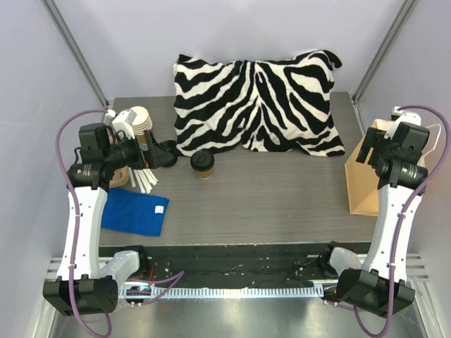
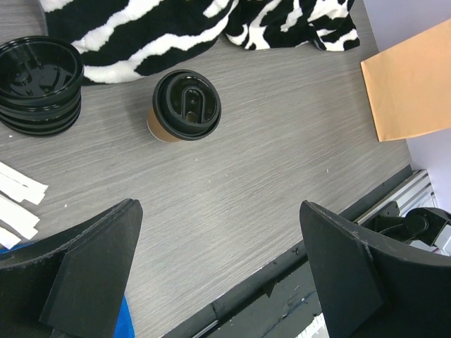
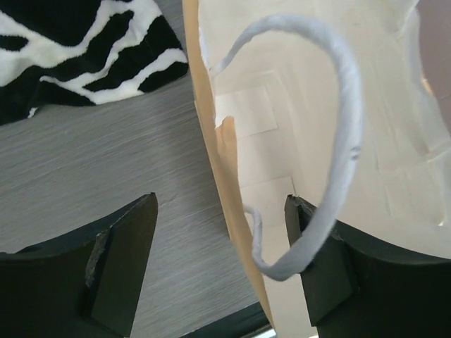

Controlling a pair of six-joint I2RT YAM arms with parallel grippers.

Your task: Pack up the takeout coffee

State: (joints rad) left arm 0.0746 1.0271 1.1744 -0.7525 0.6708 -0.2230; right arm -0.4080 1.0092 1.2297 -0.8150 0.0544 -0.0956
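The takeout coffee [image 1: 202, 163], a small brown cup with a black lid, stands upright on the grey table in front of the pillow; it also shows in the left wrist view [image 2: 184, 105]. My left gripper [image 1: 171, 155] is open and empty, held above the table a little left of the cup [image 2: 220, 208]. A brown paper bag [image 1: 365, 176] stands open at the right edge. My right gripper [image 1: 371, 144] is open and straddles the bag's left wall [image 3: 220, 204], with one finger inside and one outside. The bag's white handle [image 3: 338, 141] loops in front of the inner finger.
A zebra-striped pillow [image 1: 257, 102] lies at the back. At the left are a stack of black lids [image 2: 39, 84], a stack of lidless paper cups [image 1: 137, 118], white paper packets [image 2: 17, 204] and a blue cloth [image 1: 134, 211]. The bag also shows in the left wrist view [image 2: 412, 77].
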